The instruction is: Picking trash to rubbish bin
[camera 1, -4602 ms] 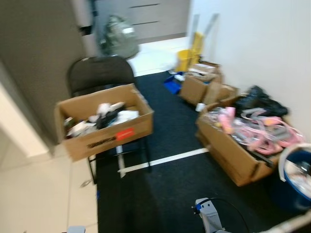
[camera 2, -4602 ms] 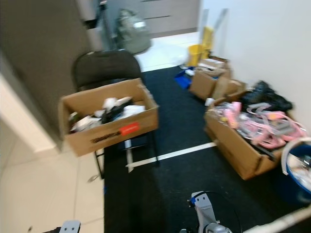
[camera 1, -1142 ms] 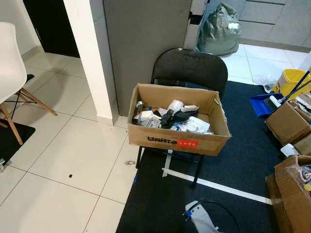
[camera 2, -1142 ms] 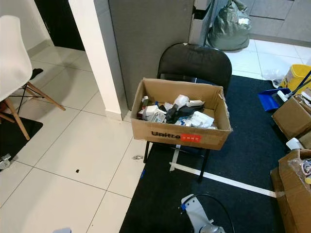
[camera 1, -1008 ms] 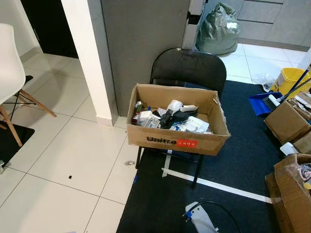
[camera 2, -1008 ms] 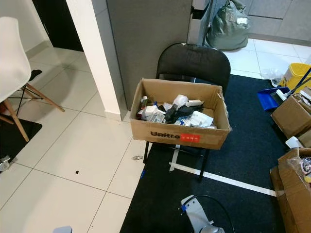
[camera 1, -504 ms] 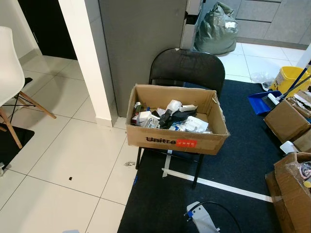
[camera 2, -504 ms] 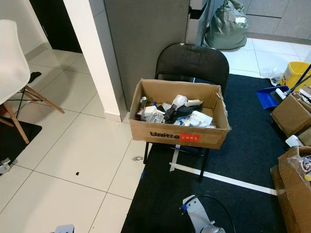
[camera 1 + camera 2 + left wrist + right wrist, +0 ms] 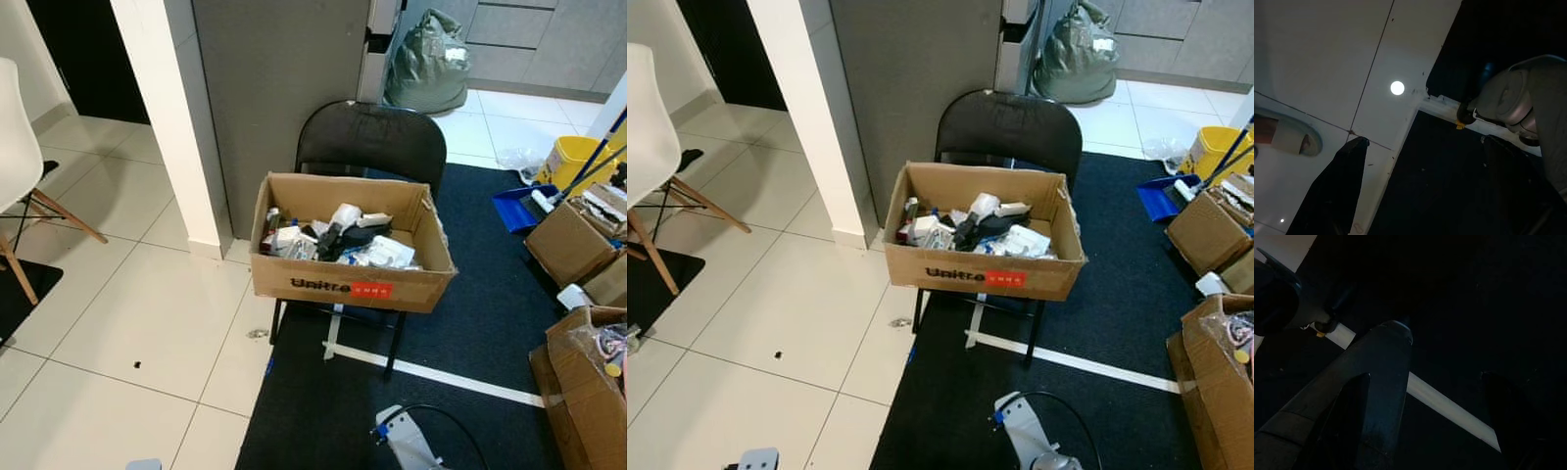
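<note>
White floor tiles (image 9: 147, 323) meet a black carpet (image 9: 470, 323); a grey wall (image 9: 274, 78) rises behind a black chair (image 9: 370, 137).

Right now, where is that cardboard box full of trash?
In the left eye view the cardboard box sits straight ahead on the seat of a black folding chair, at the edge of the dark carpet, just right of the white pillar.

White chair (image 9: 12, 147) cut off at frame edge, box contents (image 9: 333, 240) jumbled, indistinct, right wrist view very dark
</note>
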Motion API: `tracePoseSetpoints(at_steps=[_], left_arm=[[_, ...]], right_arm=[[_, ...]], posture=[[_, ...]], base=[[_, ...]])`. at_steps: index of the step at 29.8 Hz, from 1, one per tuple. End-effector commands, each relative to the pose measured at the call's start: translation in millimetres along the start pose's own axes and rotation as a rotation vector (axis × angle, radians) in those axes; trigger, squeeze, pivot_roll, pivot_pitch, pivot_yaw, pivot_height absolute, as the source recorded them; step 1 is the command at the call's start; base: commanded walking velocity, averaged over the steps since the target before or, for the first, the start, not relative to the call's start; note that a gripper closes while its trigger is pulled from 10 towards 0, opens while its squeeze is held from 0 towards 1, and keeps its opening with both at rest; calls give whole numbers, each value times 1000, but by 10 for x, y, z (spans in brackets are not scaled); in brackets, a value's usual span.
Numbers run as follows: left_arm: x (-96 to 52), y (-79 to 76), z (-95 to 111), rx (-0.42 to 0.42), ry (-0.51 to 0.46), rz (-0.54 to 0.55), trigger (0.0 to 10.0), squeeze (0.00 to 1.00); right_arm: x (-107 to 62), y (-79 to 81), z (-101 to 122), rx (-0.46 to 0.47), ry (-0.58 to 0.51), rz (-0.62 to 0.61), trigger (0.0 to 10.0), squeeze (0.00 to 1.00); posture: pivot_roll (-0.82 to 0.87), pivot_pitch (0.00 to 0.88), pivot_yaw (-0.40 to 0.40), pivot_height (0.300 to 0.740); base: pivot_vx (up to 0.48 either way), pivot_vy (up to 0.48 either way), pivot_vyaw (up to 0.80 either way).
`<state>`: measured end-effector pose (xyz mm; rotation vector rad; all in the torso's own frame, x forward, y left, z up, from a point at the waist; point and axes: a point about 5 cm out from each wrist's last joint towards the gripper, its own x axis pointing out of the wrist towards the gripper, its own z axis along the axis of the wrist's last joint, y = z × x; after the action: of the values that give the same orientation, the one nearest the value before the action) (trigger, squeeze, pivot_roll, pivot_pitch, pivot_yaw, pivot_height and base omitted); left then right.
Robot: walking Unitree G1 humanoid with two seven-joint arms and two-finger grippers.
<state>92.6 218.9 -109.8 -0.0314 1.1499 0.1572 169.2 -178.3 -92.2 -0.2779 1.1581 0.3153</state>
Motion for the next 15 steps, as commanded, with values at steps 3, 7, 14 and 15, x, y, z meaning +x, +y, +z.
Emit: tracePoseSetpoints(at_steps=[3, 7, 14, 15], left_arm=[[-8, 9, -50, -6, 19, 4, 10000, 0], [-7, 23, -39, -24, 16, 13, 10000, 0], [-7, 33, -36, -23, 18, 15, 10000, 0], [-7, 33, -36, -24, 18, 14, 10000, 0]], right_arm=[[3, 11, 6, 2, 5, 6, 10000, 0], [6, 24, 37, -2, 0, 8, 10000, 0], [10, 36, 53, 1, -4, 9, 10000, 0], [10, 39, 53, 2, -4, 9, 10000, 0]], posture=[[93, 29, -6, 740], [97, 25, -5, 740], [95, 27, 1, 740], [95, 27, 1, 740]], base=[[0, 0, 0], [0, 0, 0], [0, 0, 0], [0, 0, 0]])
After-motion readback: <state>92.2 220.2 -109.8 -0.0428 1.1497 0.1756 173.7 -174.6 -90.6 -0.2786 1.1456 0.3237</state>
